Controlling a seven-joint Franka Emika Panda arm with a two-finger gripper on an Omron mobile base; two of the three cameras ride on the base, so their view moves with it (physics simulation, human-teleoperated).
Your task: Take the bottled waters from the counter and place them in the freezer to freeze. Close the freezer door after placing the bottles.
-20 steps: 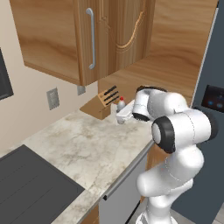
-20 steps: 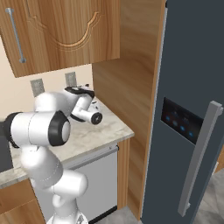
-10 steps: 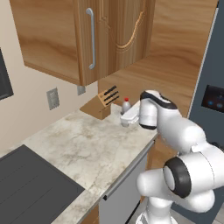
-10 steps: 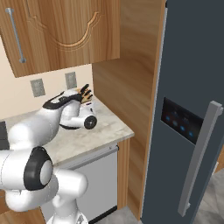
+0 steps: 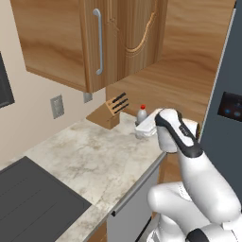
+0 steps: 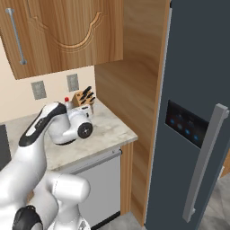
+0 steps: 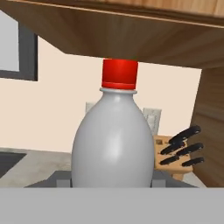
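Note:
A greyish-white bottled water [image 7: 113, 142] with a red cap stands upright and close in the hand view, a dark fingertip [image 7: 60, 178] low on each side of it. My gripper [image 5: 144, 126] is shut on this bottle [image 5: 141, 116] over the back right of the beige counter [image 5: 90, 156], beside the knife block. From the right base view, the red cap [image 6: 67, 99] peeks out behind my white forearm. I cannot tell whether the bottle touches the counter. The dark grey freezer door [image 6: 193, 117] with its long handle [image 6: 204, 164] is closed.
A wooden knife block [image 5: 108, 113] stands against the wall just left of the bottle. Wooden wall cabinets [image 5: 94, 38] hang low over the counter. A black cooktop [image 5: 33, 198] lies at the left. A wooden side panel [image 6: 130, 90] separates counter and freezer.
The arm has swung its elbow out and down toward the freezer side. The held bottle has shifted a little to the right, away from the knife block.

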